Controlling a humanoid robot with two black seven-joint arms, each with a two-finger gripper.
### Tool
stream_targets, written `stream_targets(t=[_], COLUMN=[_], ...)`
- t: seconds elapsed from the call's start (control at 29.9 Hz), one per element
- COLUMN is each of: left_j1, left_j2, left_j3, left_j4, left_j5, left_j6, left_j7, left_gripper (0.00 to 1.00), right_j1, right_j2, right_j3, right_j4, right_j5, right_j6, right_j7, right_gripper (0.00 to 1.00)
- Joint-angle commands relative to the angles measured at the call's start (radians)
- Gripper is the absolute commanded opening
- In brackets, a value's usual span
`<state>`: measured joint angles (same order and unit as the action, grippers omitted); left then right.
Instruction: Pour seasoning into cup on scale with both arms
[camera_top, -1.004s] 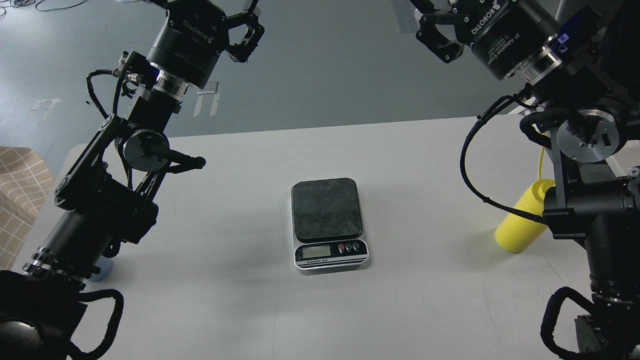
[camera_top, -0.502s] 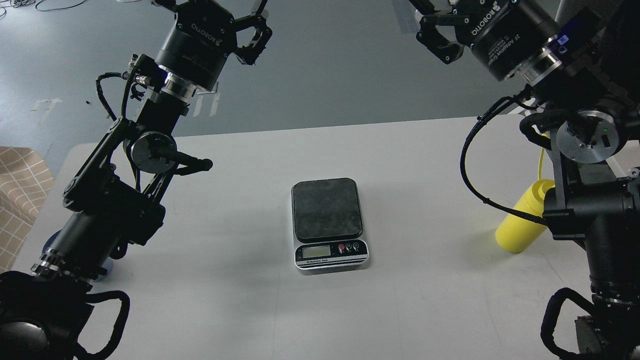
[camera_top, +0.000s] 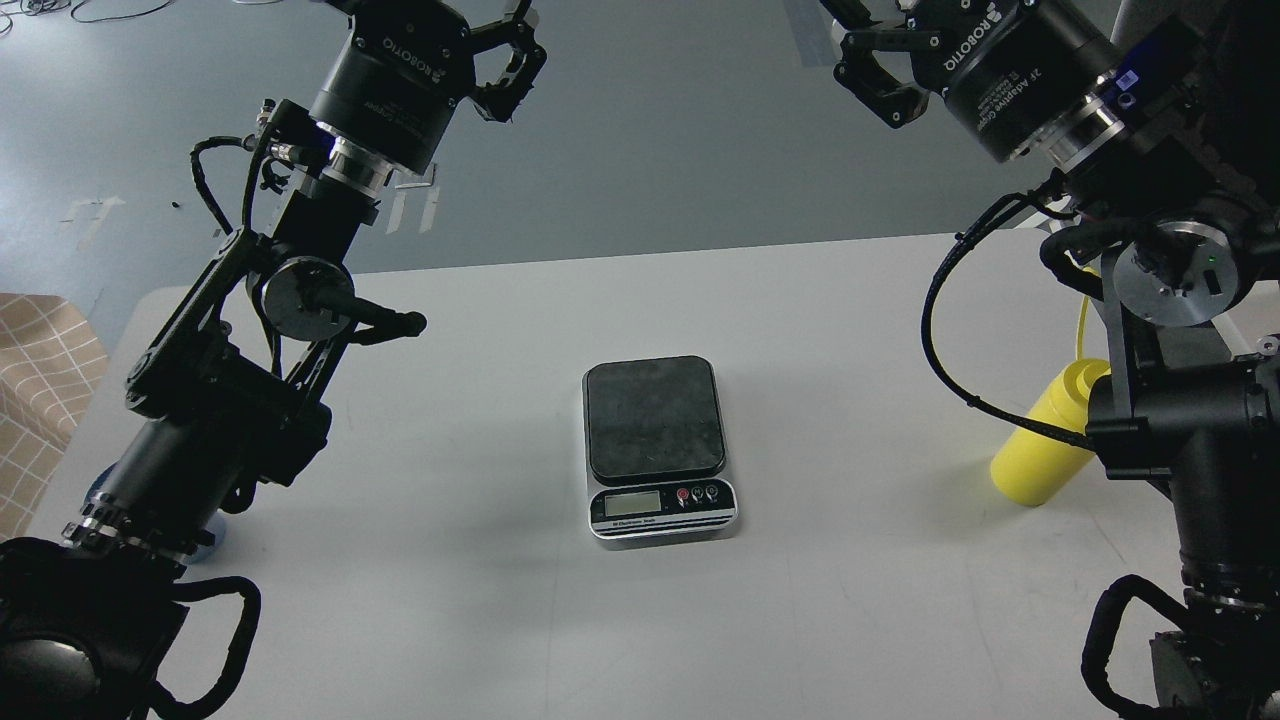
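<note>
The scale (camera_top: 655, 445) lies at the middle of the white table (camera_top: 480, 600), its dark platform bare. The yellow seasoning bottle (camera_top: 1040, 445) stands at the right, its top hidden behind my right arm. Only a sliver of the light-blue cup (camera_top: 207, 540) shows at the left, behind my left arm. My left gripper (camera_top: 480, 35) is raised high at the top left, far from the cup, with its one visible finger (camera_top: 515, 65) flared out. My right gripper (camera_top: 885, 45) is raised at the top right, its fingers spread. Both grippers are empty, and their fingertips are cut off by the top edge.
A tan checked cloth (camera_top: 40, 380) lies off the table's left edge. Grey floor with tape marks (camera_top: 415, 205) lies beyond the far edge. My arms' thick links stand over the table's left and right sides.
My left arm has barely moved. The right arm, scale and bottle have not moved.
</note>
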<state>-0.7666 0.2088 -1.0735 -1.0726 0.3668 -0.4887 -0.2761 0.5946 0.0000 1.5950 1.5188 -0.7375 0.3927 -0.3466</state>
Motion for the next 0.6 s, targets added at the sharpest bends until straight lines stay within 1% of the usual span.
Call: stream_targets(t=[0.0, 0.57], left_j1=[0.001, 0.012], left_j2=[-0.008, -0.002], left_j3=[0.0, 0.001], left_j4=[0.0, -0.006], left_j5=[0.001, 0.001], left_j6=[0.0, 0.0], left_j7=[0.0, 0.001], left_gripper=[0.98, 0.98], right_j1=[-0.001, -0.019], right_j2=[0.0, 0.0], right_j3=[-0.001, -0.006], right_j4=[0.001, 0.001], right_j5=[0.0, -0.002], right_j6=[0.0, 0.001], right_j7=[0.0, 0.0], right_gripper=[1.0, 1.0])
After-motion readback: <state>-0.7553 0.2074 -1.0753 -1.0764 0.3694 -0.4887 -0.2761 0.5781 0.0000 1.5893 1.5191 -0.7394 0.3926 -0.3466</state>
